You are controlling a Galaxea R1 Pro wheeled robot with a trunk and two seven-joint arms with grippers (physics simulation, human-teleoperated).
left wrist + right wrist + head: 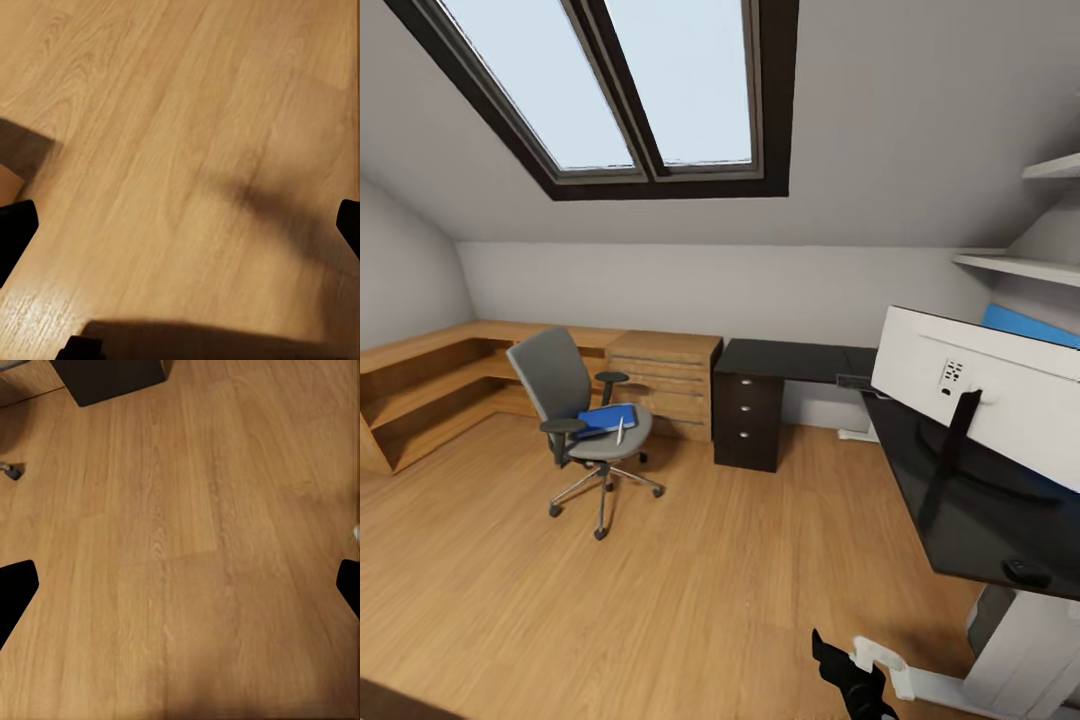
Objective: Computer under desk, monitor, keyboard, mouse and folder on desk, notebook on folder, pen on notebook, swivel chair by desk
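the room's wooden floor [690,600] lies open between the robot and its goal. the black desk [960,500] stands close by the right hand [180,577], bearing the white monitor [980,390] and the mouse [1025,572] at its near edge. the swivel chair [575,420] sits well apart from both hands, the blue folder [605,418] and pen [620,430] on its seat. the left hand [180,217] and the right hang wide open, empty, over bare boards. best drive straight to the chair and stop facing the seat.

Both the left end effector [180,225] and the right end effector [180,585] hang spread wide.
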